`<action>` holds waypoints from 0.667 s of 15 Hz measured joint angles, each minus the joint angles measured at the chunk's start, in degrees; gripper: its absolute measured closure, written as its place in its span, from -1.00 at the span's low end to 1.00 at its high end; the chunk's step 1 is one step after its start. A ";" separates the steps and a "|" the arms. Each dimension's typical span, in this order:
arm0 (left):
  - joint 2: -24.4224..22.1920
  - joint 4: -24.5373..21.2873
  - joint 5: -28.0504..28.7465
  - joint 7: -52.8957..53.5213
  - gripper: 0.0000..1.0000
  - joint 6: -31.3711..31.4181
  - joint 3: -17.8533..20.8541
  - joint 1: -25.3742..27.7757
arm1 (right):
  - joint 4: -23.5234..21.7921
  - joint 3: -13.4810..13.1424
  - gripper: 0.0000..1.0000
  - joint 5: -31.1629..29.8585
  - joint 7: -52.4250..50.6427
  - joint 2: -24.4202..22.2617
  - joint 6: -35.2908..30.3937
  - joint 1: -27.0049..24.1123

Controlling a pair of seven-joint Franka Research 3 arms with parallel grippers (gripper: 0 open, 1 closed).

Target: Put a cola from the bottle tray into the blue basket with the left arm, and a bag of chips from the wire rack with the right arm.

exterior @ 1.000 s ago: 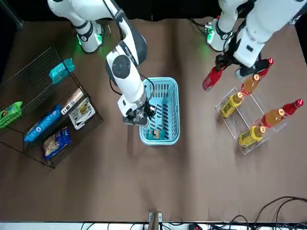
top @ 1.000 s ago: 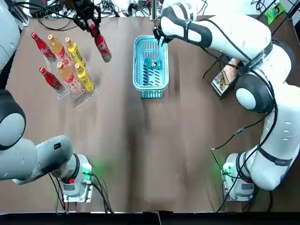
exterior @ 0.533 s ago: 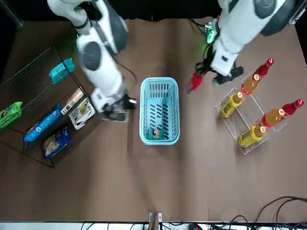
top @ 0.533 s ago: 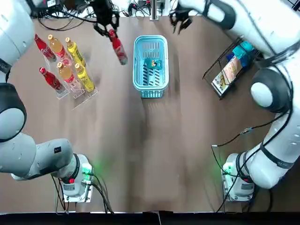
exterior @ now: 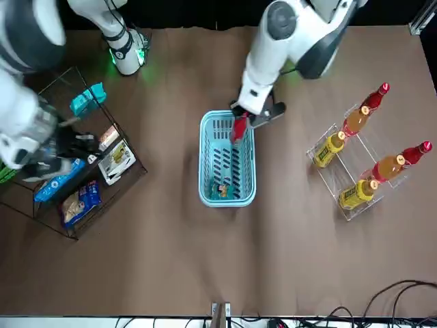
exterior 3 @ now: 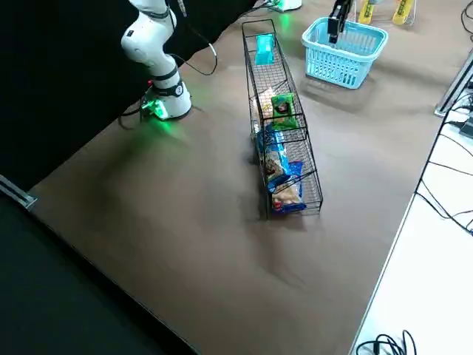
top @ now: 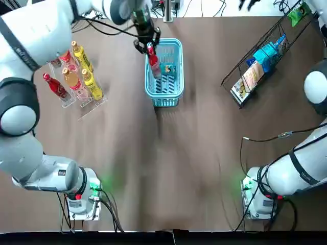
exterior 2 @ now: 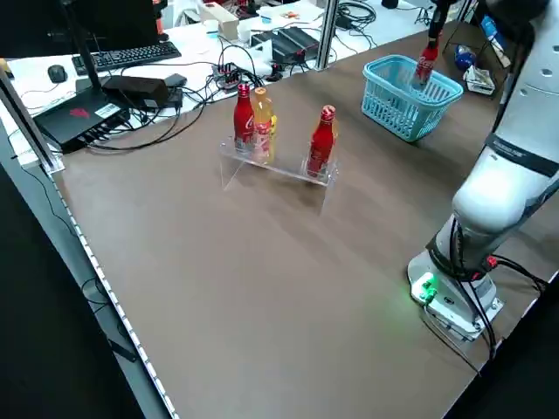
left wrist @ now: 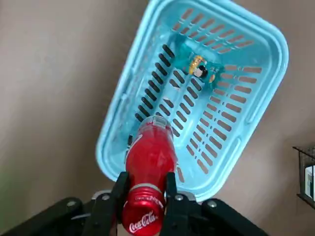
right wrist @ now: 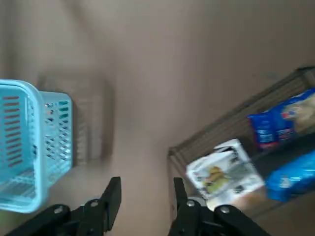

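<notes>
Red, orange and yellow bottles stand in the bottle tray (top: 86,108). The left tool (top: 147,44) pinches the cola (top: 154,65) by its neck above the blue basket (top: 175,91), where a teal chip bag (top: 167,69) lies. The right tool (right wrist: 145,195), spread and empty, hangs near the wire rack (top: 255,47).

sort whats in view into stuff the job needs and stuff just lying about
Job: cola in the left gripper, blue basket, bottle tray, wire rack, snack bags, open right gripper.
Lying about: yellow bottles, orange bottles, keyboard, cables.
</notes>
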 joint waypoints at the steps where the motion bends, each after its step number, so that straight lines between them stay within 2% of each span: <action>1: 2.15 1.16 2.41 -2.42 0.32 0.03 0.03 -1.81 | -0.03 0.00 -0.01 0.00 -1.81 -0.69 -0.65 -1.85; 3: 5.84 2.48 7.68 -6.98 0.32 0.02 0.13 -4.89 | -0.07 -0.01 -0.22 -0.06 -4.08 -1.97 -1.61 -4.71; 5: 8.67 2.82 11.42 -10.48 0.32 0.03 0.57 -7.27 | -0.51 0.01 -0.26 -0.08 -5.38 -3.61 -2.03 -7.65; 7: 11.01 3.01 12.59 -11.55 0.32 1.29 1.05 -8.48 | -2.72 0.00 -0.57 -0.08 -7.43 -5.61 -2.15 -9.91; 9: 13.18 3.13 13.09 -11.95 0.32 3.53 1.96 -9.72 | -5.34 0.17 -0.65 -0.16 -7.95 -7.03 -2.10 -10.20; 10: 14.19 3.20 13.44 -12.27 0.32 4.75 3.10 -10.86 | -6.22 0.52 -0.76 -0.37 -7.96 -7.50 -1.89 -10.09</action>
